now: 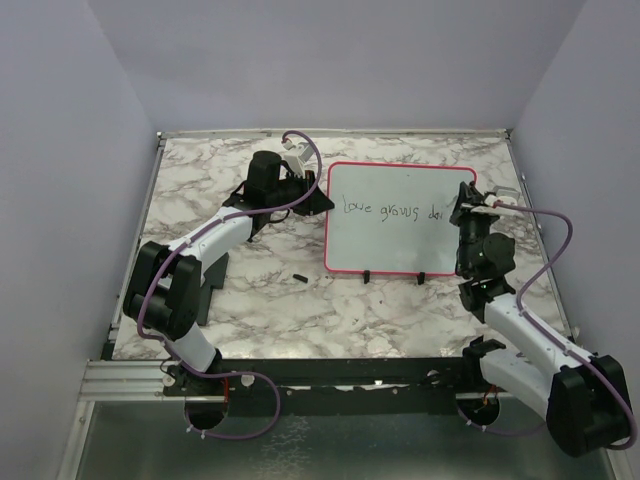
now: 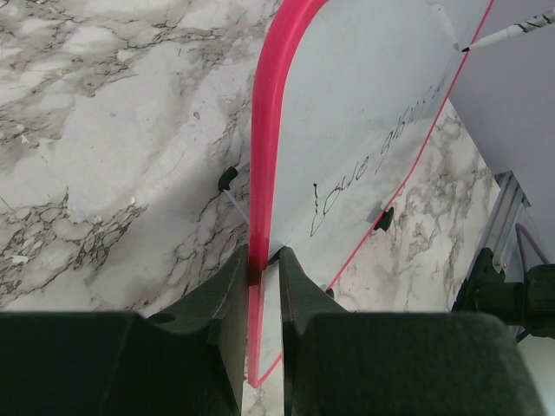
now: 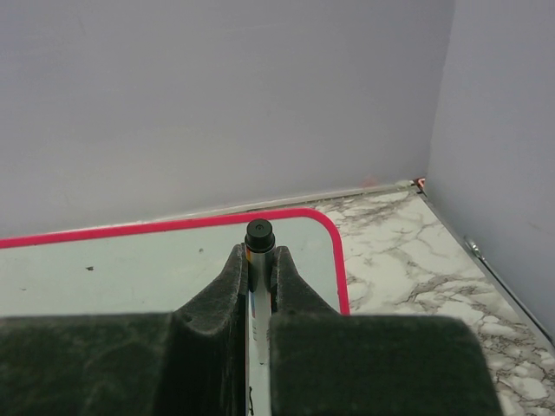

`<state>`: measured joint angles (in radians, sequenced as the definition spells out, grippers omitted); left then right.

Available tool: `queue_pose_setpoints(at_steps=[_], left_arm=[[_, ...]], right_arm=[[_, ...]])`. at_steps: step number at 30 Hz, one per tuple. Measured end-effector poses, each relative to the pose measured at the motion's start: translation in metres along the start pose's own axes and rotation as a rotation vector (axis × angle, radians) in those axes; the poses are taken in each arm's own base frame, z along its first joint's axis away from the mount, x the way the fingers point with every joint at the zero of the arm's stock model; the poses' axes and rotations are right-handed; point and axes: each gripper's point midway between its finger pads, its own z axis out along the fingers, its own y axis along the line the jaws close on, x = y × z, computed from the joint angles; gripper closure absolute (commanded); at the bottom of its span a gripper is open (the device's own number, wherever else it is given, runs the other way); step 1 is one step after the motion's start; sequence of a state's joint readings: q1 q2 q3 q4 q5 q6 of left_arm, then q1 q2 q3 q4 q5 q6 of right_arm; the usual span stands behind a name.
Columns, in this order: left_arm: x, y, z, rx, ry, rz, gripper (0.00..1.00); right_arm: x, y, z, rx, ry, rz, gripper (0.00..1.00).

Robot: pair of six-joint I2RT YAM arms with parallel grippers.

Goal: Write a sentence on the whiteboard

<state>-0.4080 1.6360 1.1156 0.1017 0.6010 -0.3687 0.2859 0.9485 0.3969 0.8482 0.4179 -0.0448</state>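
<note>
Left tool (image 2: pixel 264 260) pinches whiteboard (image 1: pixel 400 240) edge | right tool (image 3: pixel 259 256) pinches marker (image 3: pixel 259 234) | whiteboard long axis, sentence (image 1: pixel 392 211): left-right

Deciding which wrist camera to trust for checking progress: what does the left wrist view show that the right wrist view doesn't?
Only the left wrist view: the left fingers pinching the red-pink edge of the whiteboard, the handwritten sentence, a black clip and the tip end of the marker. Only the right wrist view: the right fingers shut on that marker, its black end cap showing. Both: the whiteboard's white face and frame, and the marble table.
</note>
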Motion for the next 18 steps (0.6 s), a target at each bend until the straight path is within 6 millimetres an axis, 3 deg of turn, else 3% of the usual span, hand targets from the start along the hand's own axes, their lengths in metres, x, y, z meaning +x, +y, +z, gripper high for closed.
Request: queue_pose_setpoints(at_steps=[18], left_arm=[[0.0000,0.0000,0.0000,0.000,0.000,0.000,1.00]], right_arm=[[-0.0043,0.0005,0.0006,-0.001,-0.011,0.011,0.99]])
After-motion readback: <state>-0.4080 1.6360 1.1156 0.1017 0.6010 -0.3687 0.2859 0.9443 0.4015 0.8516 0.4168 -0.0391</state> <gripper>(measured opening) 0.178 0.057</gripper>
